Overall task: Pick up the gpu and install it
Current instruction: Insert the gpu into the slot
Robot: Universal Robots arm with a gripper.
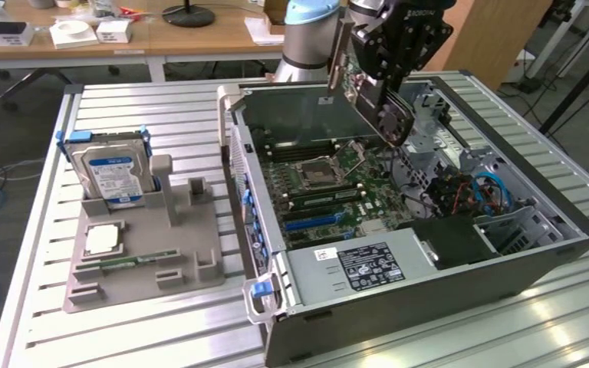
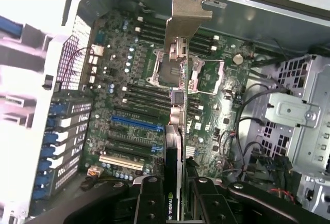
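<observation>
Tool (image 2: 174, 195) holds gpu (image 2: 184, 22) over slatted table (image 1: 131, 337)

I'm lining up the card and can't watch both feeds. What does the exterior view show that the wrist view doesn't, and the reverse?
Exterior view adds: the hard drive and CPU chip sitting on the grey holder beside the case, with the gpu held above the open case. Wrist view adds: a close look at the pincer clamped on the card, its metal bracket edge-on over the motherboard. Both share: the gpu, the CPU socket and the blue slot.
</observation>
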